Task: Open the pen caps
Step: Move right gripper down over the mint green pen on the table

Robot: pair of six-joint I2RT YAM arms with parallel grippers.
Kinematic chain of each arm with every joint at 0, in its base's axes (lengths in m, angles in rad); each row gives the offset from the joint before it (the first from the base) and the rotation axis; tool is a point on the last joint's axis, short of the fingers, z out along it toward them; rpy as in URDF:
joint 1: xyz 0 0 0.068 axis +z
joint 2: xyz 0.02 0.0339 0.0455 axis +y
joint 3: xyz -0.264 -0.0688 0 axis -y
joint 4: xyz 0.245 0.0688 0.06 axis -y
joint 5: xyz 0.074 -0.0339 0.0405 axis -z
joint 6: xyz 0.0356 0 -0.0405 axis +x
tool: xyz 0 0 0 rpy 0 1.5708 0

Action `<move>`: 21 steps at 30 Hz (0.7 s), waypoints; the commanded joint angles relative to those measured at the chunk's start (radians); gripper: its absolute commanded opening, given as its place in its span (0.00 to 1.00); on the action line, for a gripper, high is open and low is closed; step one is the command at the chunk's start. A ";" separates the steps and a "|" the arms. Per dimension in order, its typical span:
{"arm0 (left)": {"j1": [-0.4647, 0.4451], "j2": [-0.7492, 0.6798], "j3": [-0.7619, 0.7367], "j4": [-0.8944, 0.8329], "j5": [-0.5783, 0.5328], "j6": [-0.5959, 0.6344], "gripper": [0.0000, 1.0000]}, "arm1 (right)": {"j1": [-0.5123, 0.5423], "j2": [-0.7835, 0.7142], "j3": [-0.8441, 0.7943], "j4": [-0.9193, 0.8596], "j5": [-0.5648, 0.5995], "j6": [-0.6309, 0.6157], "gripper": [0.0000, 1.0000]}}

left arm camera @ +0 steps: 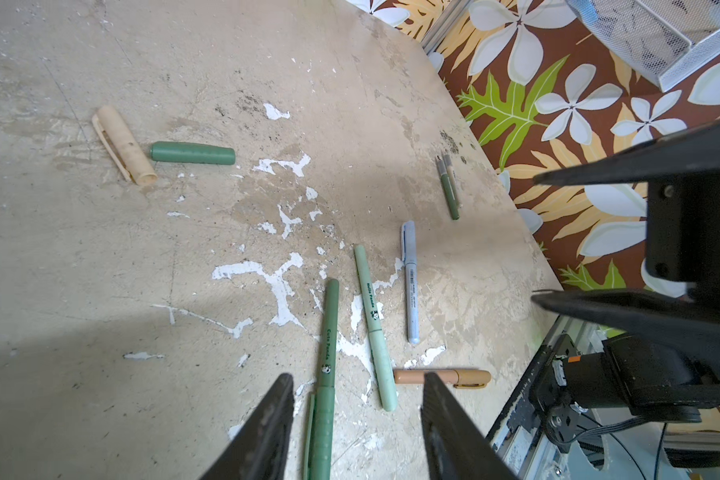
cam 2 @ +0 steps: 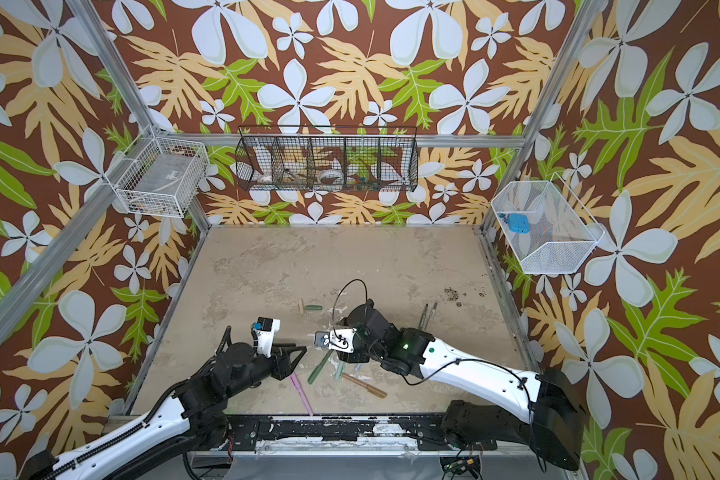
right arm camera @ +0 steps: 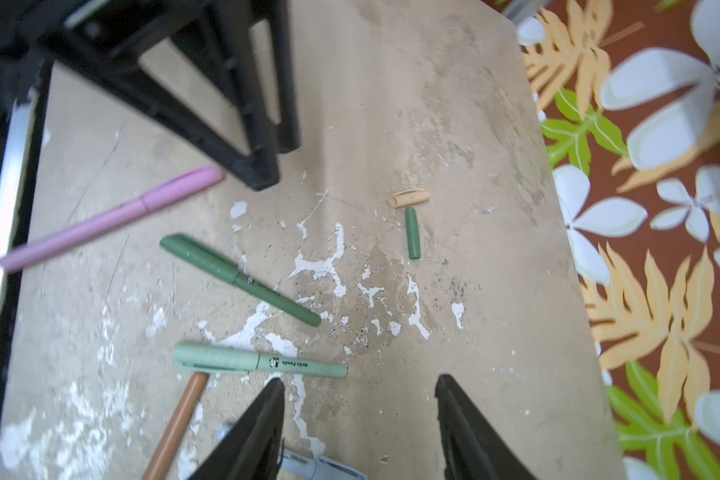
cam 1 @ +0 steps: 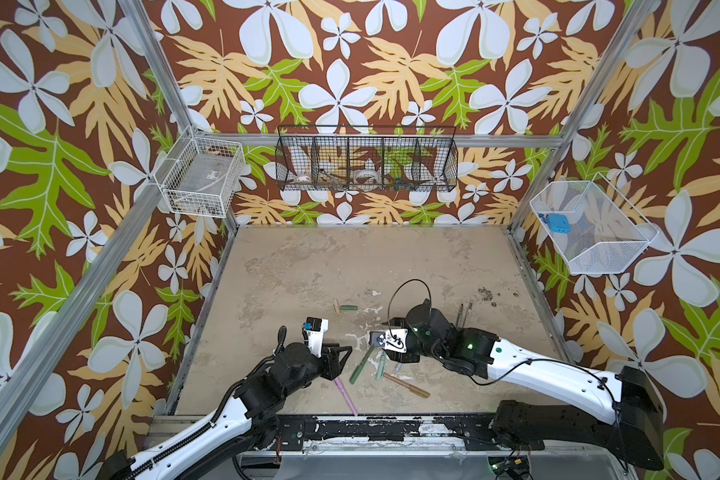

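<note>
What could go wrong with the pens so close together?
The dark green pen and light green pen lie almost side by side, so the open left gripper might pinch both. The right gripper, also open, hovers over the same bunch, so the two could bump. The pink pen reaches the front of the table; a nudge might roll it off.

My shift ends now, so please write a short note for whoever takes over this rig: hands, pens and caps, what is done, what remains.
Left hand: open, empty, above the dark green pen.
Right hand: open, empty, by the light blue pen.
Done: beige cap and green cap are off, lying close together on the table; two bare pen bodies lie toward its right side.
Left: dark green pen, light blue pen, light green pen, brown pen and pink pen, all capped.
</note>
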 commanded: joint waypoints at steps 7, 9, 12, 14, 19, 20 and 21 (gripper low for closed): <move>-0.001 0.040 -0.040 0.073 0.061 0.000 0.52 | -0.066 0.132 0.040 -0.168 -0.131 -0.414 0.59; -0.001 0.050 -0.044 0.083 0.074 -0.003 0.52 | -0.066 0.176 0.056 -0.181 -0.129 -0.428 0.59; -0.001 0.047 -0.058 0.100 0.093 -0.018 0.52 | -0.067 0.244 0.065 -0.181 -0.115 -0.446 0.58; -0.001 0.043 -0.063 0.094 0.100 -0.023 0.51 | -0.078 0.279 0.069 -0.176 -0.114 -0.444 0.58; -0.001 0.023 -0.071 0.073 0.087 -0.060 0.50 | -0.107 0.326 0.077 -0.164 -0.157 -0.449 0.56; -0.001 0.020 -0.071 0.070 0.085 -0.063 0.50 | -0.107 0.333 0.075 -0.162 -0.164 -0.458 0.55; -0.001 0.017 -0.071 0.070 0.084 -0.064 0.50 | -0.107 0.340 0.072 -0.155 -0.164 -0.465 0.55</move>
